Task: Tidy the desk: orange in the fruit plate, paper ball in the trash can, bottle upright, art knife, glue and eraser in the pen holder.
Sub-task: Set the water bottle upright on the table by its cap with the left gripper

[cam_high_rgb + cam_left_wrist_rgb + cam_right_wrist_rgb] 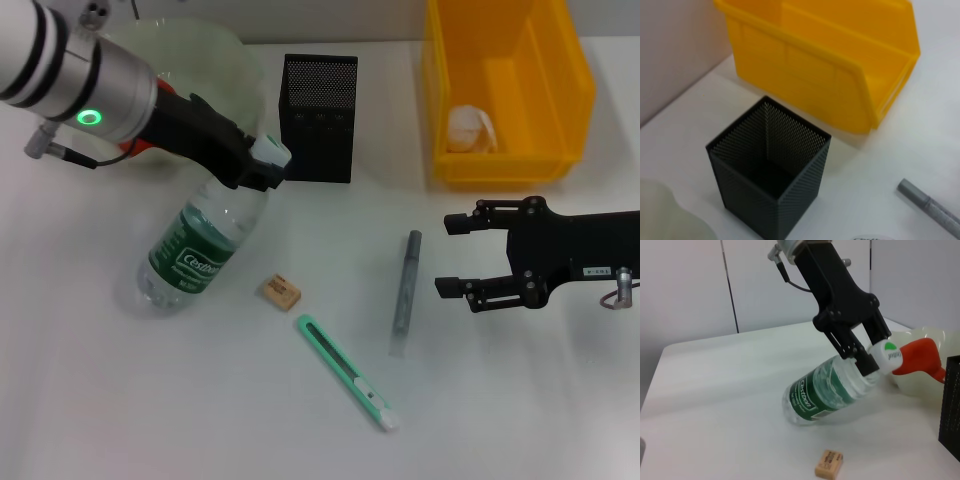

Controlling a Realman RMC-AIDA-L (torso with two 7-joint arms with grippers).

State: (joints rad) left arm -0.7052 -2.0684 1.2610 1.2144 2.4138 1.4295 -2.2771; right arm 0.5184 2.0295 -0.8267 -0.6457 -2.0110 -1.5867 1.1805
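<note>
My left gripper [252, 165] is shut on the neck of the clear green-labelled bottle [190, 255], just below its white cap. The bottle [827, 392] is tilted with its base on the table, and the left gripper [865, 352] shows there too. A tan eraser [280, 291] lies beside the bottle. The green art knife [347, 372] and the grey pen-shaped glue [406, 285] lie mid-table. The black mesh pen holder [320, 118] stands behind them. The paper ball [470, 128] sits in the yellow trash can [560, 100]. An orange-red shape [915, 357], seemingly the orange, shows at the fruit plate [205, 55]. My right gripper [447, 255] is open, right of the glue.
The pen holder [770, 175] stands left of the yellow trash can [825, 65], with the glue [932, 207] to one side. The eraser [829, 463] lies on bare table near the bottle's base. The table's front is open white surface.
</note>
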